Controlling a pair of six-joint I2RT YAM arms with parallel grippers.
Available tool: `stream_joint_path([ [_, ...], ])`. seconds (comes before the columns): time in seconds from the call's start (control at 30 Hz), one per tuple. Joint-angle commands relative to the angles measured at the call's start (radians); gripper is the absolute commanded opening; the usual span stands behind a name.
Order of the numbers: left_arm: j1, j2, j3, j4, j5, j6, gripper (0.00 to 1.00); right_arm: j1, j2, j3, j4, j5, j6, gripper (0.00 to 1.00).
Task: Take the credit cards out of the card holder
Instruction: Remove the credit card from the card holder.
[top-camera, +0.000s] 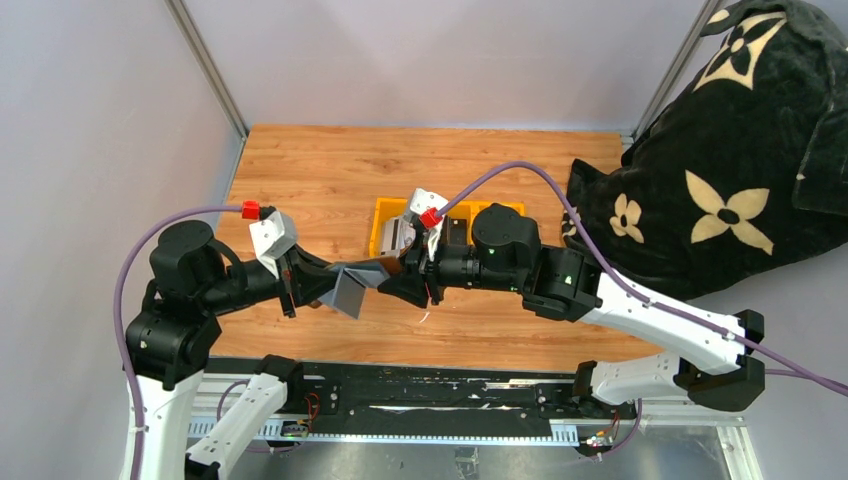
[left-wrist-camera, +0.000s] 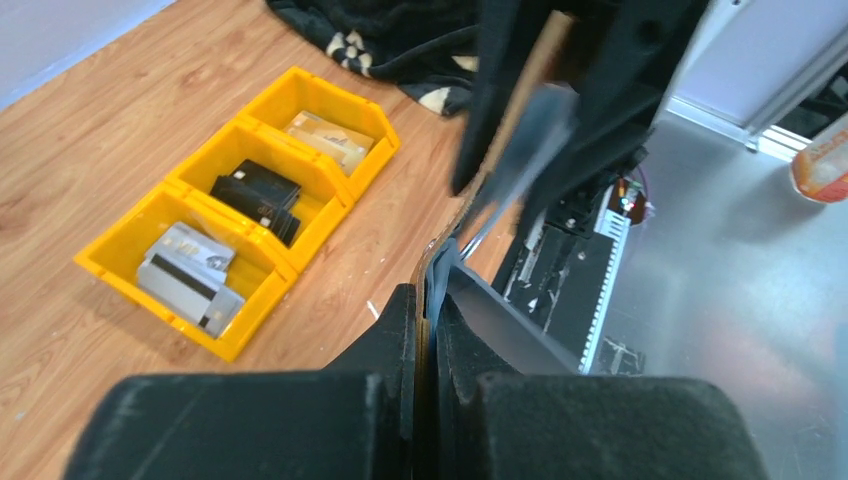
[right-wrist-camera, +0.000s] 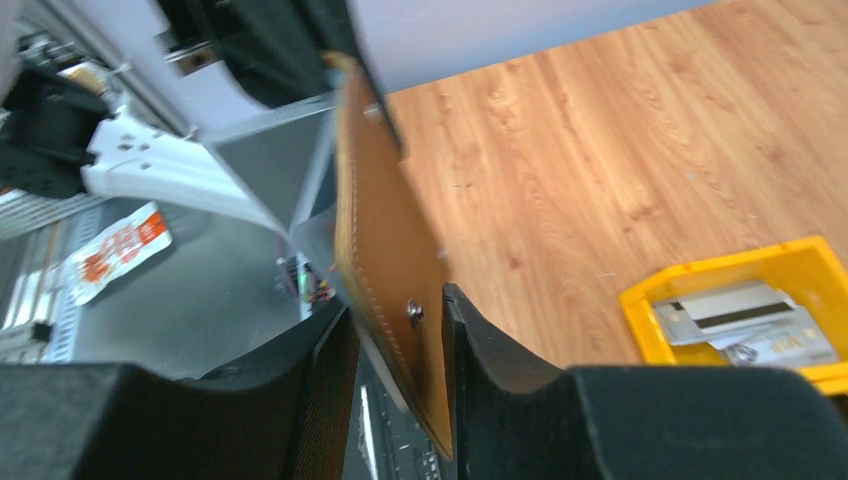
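The card holder (top-camera: 355, 285) hangs in the air between both arms, brown outside (right-wrist-camera: 385, 250), silvery-grey inside (left-wrist-camera: 500, 320), spread partly open. My left gripper (top-camera: 325, 285) is shut on its left flap, seen edge-on in the left wrist view (left-wrist-camera: 430, 290). My right gripper (right-wrist-camera: 398, 300) straddles the other flap; its jaws stand apart, the brown leather against one finger and a gap at the other. Credit cards lie in a yellow bin: silvery-grey (left-wrist-camera: 185, 275), black (left-wrist-camera: 260, 195) and tan (left-wrist-camera: 325, 140). Whether any card sits in the holder's slots is hidden.
The yellow three-compartment bin (top-camera: 385, 212) stands on the wooden table behind the right wrist, partly hidden by it. A black blanket with tan flowers (top-camera: 720, 160) is piled at the right. The black rail (top-camera: 420, 395) runs along the near edge.
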Motion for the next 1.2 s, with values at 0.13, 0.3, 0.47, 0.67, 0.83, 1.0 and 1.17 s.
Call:
stream_joint_path([
  [0.13,-0.003,0.000,0.036,0.017,0.097,-0.037,0.00,0.026,-0.005,-0.057,0.099,0.234,0.002,0.38],
  [0.3,-0.003,-0.003,0.036,0.016,0.114,-0.035,0.00,0.031,-0.029,-0.076,0.169,0.154,0.004,0.25],
  [0.47,-0.002,-0.007,0.027,0.007,0.129,-0.007,0.00,0.030,-0.072,-0.096,0.203,-0.115,-0.009,0.17],
  [0.67,-0.003,0.005,0.024,-0.018,0.160,0.025,0.01,0.030,-0.085,-0.088,0.179,-0.230,-0.003,0.01],
  [0.83,-0.003,-0.003,0.028,-0.018,0.148,0.010,0.82,0.022,-0.077,-0.048,0.118,-0.174,0.000,0.00],
  [1.0,-0.003,-0.052,0.008,-0.019,0.232,0.056,1.00,0.008,-0.087,-0.001,0.062,-0.114,-0.012,0.00],
  [1.17,-0.003,-0.083,-0.036,-0.021,0.259,0.062,1.00,0.009,-0.081,0.055,0.017,-0.090,-0.023,0.00],
])
